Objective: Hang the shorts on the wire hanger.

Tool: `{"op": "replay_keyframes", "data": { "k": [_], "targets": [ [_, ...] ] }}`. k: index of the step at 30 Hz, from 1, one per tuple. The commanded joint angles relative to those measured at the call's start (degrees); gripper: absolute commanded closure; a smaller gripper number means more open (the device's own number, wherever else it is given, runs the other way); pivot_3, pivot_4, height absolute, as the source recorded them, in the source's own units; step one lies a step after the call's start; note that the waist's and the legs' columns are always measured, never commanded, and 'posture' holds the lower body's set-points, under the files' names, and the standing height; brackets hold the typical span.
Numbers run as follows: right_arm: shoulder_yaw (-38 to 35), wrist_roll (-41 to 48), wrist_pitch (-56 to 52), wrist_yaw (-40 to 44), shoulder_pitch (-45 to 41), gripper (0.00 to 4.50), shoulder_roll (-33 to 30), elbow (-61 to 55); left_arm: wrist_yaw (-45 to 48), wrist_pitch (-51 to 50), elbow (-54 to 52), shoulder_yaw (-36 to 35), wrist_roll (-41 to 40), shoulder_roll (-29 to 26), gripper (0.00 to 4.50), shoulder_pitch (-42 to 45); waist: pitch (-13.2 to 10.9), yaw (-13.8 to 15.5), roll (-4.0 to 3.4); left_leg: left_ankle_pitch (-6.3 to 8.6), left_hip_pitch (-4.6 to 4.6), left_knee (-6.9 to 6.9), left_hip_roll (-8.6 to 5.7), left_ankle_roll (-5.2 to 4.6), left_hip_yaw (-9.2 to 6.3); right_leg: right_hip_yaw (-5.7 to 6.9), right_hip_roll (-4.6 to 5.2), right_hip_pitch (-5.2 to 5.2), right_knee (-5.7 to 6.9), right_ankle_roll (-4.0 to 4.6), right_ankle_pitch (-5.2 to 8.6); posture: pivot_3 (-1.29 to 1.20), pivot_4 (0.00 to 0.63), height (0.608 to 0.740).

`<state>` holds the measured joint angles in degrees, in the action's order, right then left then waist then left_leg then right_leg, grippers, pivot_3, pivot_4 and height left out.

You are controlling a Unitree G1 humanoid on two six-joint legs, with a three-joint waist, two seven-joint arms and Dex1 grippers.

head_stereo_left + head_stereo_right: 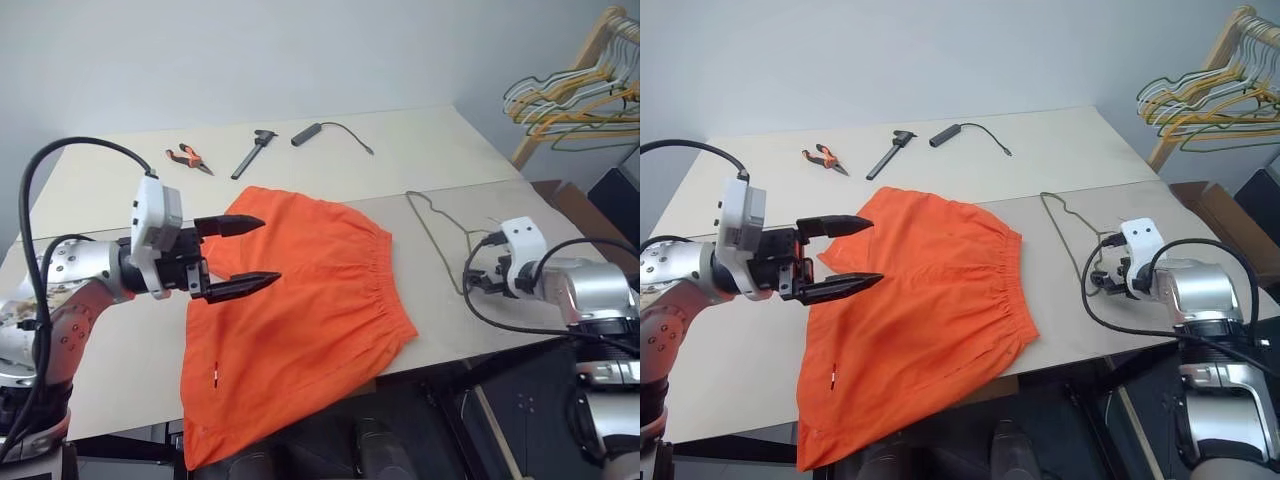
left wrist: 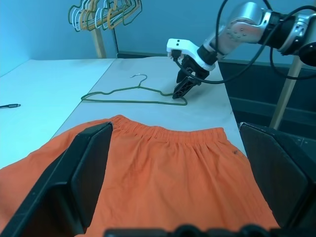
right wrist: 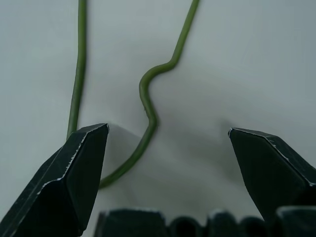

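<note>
- The table [image 1: 120, 345] carries everything I need; nothing is hung yet, by my reading — the task has barely begun.
- The shorts [image 1: 300, 320] lie flat and spread near the front edge, one leg drooping over it; the gathered waistband faces the wire hanger.
- The wire hanger [image 1: 432, 232] lies flat on the table just beside the waistband, not touching the cloth; its shoulder bend sits between my right fingers in the right wrist view.
- My left gripper [image 1: 238, 258] hovers over the shorts' left side, jaws wide apart, holding nothing.
- My right gripper [image 2: 181, 88] is down at the hanger's end, jaws wide, gripping nothing yet; closing on the wire looks like the step in hand — threading the shorts is all left to do.
</note>
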<state>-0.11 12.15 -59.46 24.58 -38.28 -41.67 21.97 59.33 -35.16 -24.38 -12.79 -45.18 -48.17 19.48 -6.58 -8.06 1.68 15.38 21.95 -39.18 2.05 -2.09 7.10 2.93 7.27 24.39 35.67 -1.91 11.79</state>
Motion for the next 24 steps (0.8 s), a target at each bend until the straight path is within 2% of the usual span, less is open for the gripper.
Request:
{"op": "replay_keyframes", "data": {
  "k": [1, 3, 6, 16, 20, 24],
  "targets": [
    [-0.80, -1.64, -1.32, -1.62, -3.63, 0.00, 1.11, 4.76, -0.08, 0.09, -2.51, -1.14, -1.29, -0.79, 0.03, -0.02, 0.00, -0.19, 0.00, 0.00, 0.01, -0.01, 0.00, 0.00, -0.02, 0.01, 0.00, -0.01, 0.00, 0.00, 0.00, -0.19, 0.082, 0.740],
    [-1.02, -1.52, -2.74, -1.39, -5.48, 0.17, 1.77, 7.71, 0.17, -0.09, -2.99, -1.29, -1.46, -1.16, 0.01, -0.32, 0.00, -0.62, 0.01, -0.01, 0.00, -0.02, 0.00, 0.01, -0.03, 0.01, 0.01, -0.03, 0.00, -0.01, 0.00, -0.19, 0.093, 0.740],
    [-1.20, -0.74, -4.72, -0.10, -7.29, 0.89, 2.19, 10.88, 0.67, -0.19, -3.23, -1.39, -1.50, -1.68, 0.00, -0.45, 0.00, -0.82, 0.01, -0.01, 0.00, -0.04, 0.00, 0.01, -0.04, 0.01, 0.01, -0.04, 0.00, -0.02, -0.01, -0.19, 0.094, 0.740],
    [-1.15, -0.27, -9.72, 1.64, -6.14, 4.44, 2.14, 7.70, 1.92, 0.64, -2.40, -0.81, -0.60, -2.65, 0.00, -0.08, 0.04, -0.84, 0.06, 0.00, -0.02, -0.04, 0.01, 0.01, -0.10, 0.05, 0.01, -0.08, 0.00, -0.03, -0.01, -0.20, 0.091, 0.740],
    [-2.71, -0.20, -11.10, 0.42, -4.91, 4.47, 2.42, 3.32, 1.70, 0.73, -1.57, 0.01, -0.06, -2.25, 0.00, 0.74, 0.04, -0.82, 0.06, -0.01, -0.01, -0.04, 0.02, 0.02, -0.10, 0.05, 0.01, -0.07, 0.01, -0.04, 0.00, -0.20, 0.088, 0.740],
    [-7.36, 0.72, -6.06, -1.27, -2.57, 4.47, 2.95, -7.59, -0.14, 0.18, 0.59, 1.28, 0.90, -1.29, 0.00, 3.17, 0.03, -0.72, 0.05, -0.02, 0.03, -0.04, 0.00, 0.04, -0.12, 0.07, 0.01, -0.05, 0.01, -0.04, 0.00, -0.21, 0.085, 0.740]
  ]
}}
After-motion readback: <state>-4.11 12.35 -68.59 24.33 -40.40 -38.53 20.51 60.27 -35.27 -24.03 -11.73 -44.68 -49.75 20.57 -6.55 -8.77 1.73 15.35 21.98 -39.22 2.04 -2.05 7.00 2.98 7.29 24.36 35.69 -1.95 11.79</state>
